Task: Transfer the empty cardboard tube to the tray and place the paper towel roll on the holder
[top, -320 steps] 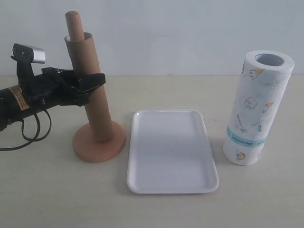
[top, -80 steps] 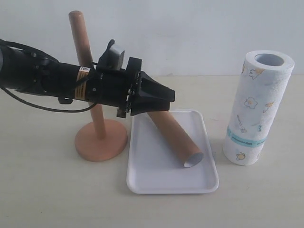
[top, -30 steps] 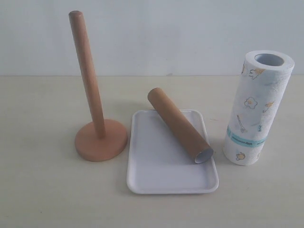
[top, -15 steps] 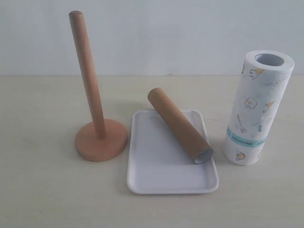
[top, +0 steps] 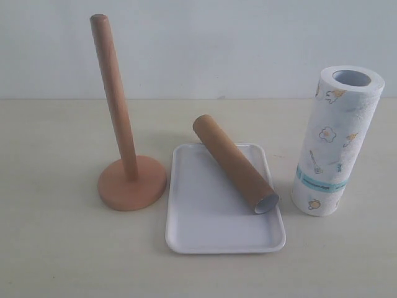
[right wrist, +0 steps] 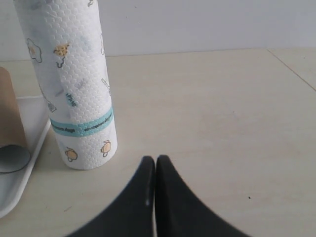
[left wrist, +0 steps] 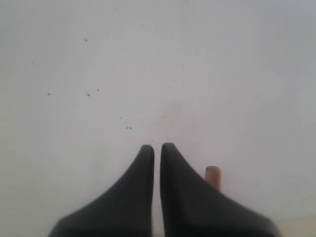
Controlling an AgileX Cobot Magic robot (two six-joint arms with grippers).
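The empty cardboard tube (top: 234,162) lies slantwise in the white tray (top: 205,217), its far end resting on the tray's back rim. The holder (top: 129,180) stands bare to the tray's left, dowel upright. The paper towel roll (top: 335,143) stands upright to the right of the tray. Neither arm shows in the exterior view. My left gripper (left wrist: 157,146) is shut and empty, facing a pale wall, with the holder's dowel tip (left wrist: 213,176) beside it. My right gripper (right wrist: 155,159) is shut and empty, near the paper towel roll (right wrist: 74,84); the tube's end (right wrist: 12,148) and tray edge (right wrist: 27,173) show alongside.
A pale wall rises behind the beige table (top: 62,261). In the right wrist view the table's far corner edge (right wrist: 294,69) runs off to one side.
Over the earlier frames my left gripper lifted the tube off the holder, laid it in the tray and withdrew from the exterior view. Nothing on the table has moved in the last second.
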